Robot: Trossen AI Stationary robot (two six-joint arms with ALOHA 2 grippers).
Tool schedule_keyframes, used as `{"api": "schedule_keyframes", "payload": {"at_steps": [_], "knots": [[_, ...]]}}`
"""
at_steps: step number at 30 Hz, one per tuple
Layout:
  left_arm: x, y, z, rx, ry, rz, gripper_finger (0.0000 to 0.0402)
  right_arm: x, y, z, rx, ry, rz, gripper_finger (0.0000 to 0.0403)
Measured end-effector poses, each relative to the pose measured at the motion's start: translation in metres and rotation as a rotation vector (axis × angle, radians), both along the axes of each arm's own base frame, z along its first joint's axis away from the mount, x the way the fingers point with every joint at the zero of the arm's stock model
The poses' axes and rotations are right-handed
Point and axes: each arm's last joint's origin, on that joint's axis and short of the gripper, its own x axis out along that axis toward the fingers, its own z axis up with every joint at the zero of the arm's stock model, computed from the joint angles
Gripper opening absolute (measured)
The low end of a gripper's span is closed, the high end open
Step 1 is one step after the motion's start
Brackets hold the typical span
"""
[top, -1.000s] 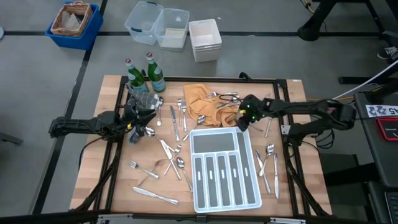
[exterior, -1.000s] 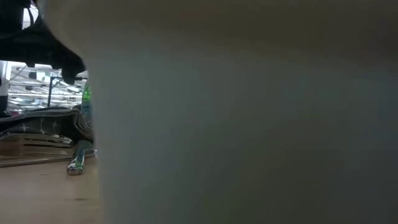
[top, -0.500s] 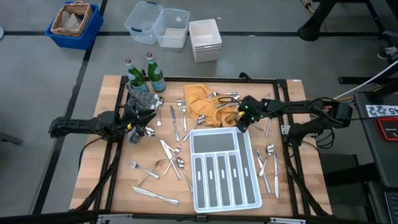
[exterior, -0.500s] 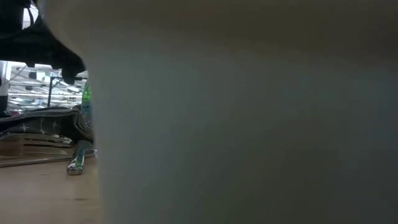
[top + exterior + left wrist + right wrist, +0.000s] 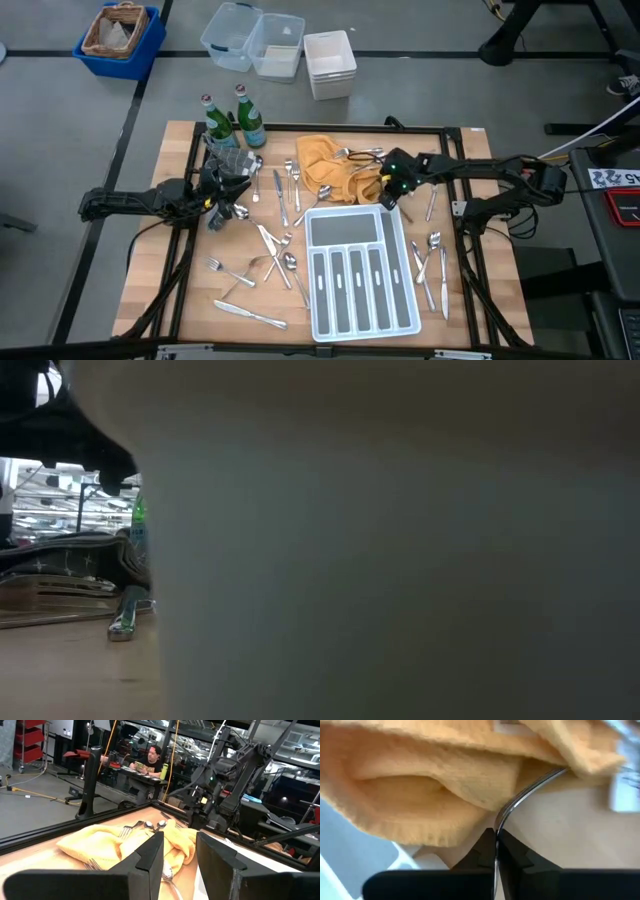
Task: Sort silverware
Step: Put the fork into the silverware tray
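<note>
Right gripper (image 5: 495, 847) clenched on a thin curved silver utensil handle (image 5: 527, 790), which runs in under the yellow cloth (image 5: 435, 780); the piece's head is hidden. High view places this gripper (image 5: 390, 190) at the cloth's (image 5: 325, 160) edge nearest the white tray (image 5: 395, 300).

Silverware: slim shiny pieces, some lying on the cloth (image 5: 362, 154), more scattered to both sides of the tray.

Left gripper (image 5: 222, 195) waits left of the cloth, near the green bottles (image 5: 232, 122), fingers (image 5: 150, 855) apart, nothing between them.

Low view: almost wholly blocked by a pale blurred surface (image 5: 400, 560).
</note>
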Motion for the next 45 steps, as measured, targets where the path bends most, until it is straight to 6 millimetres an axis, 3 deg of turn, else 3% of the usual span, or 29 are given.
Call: {"api": "schedule_keyframes", "payload": {"at_steps": [10,17,24,30,36,40,45], "knots": [[0.000,0.000,0.000,0.000,0.000,0.000,0.0104,0.004,-0.003,0.059,0.060,0.168,-0.075,0.0005],[0.000,0.000,0.000,0.000,0.000,0.000,0.0104,0.021,0.011,0.096,0.334,0.029,-0.174,0.0012],[0.000,0.000,0.000,0.000,0.000,0.000,0.0104,0.039,0.068,0.109,0.436,0.047,-0.143,0.0005],[0.000,0.000,0.000,0.000,0.000,0.000,0.0104,0.039,0.130,0.107,0.380,0.102,-0.235,0.0011],[0.000,0.000,0.000,0.000,0.000,0.000,0.0104,0.036,0.180,0.106,0.287,0.016,-0.352,0.0008],[0.000,0.000,0.000,0.000,0.001,-0.001,0.0104,0.039,0.208,0.094,0.274,0.020,-0.329,0.0012],[0.000,0.000,0.000,-0.003,-0.001,-0.001,0.0104,0.049,0.239,0.065,0.243,0.066,-0.258,0.0011]]}}
